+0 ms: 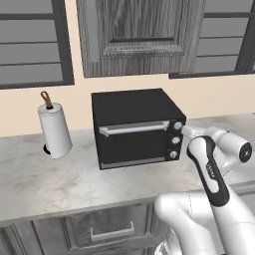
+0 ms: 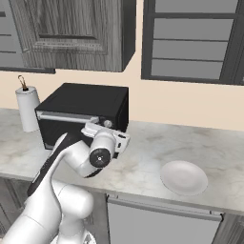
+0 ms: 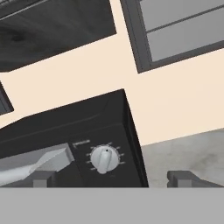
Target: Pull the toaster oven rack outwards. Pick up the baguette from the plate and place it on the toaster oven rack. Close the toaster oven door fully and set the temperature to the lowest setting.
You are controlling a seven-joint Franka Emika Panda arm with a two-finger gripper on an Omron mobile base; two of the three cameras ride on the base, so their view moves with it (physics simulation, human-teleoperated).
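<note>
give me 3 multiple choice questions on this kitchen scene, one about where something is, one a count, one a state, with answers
1. Where does the paper towel roll stand relative to the toaster oven in the left base view?
A. to its left on the counter
B. on top of it
C. inside it

2. How many round knobs run down the oven's front right?
A. one
B. three
C. five

3. What state is the oven door in?
A. dropped fully open
B. taken off
C. shut against the oven front

Answers:
1. A, the roll stands on the counter, apart from the oven's left side.
2. B, the left base view shows three knobs in a column.
3. C, the door stands upright, flush with the front, its silver handle across the top. The plate lies bare, and the open gripper faces the top knob.
</note>
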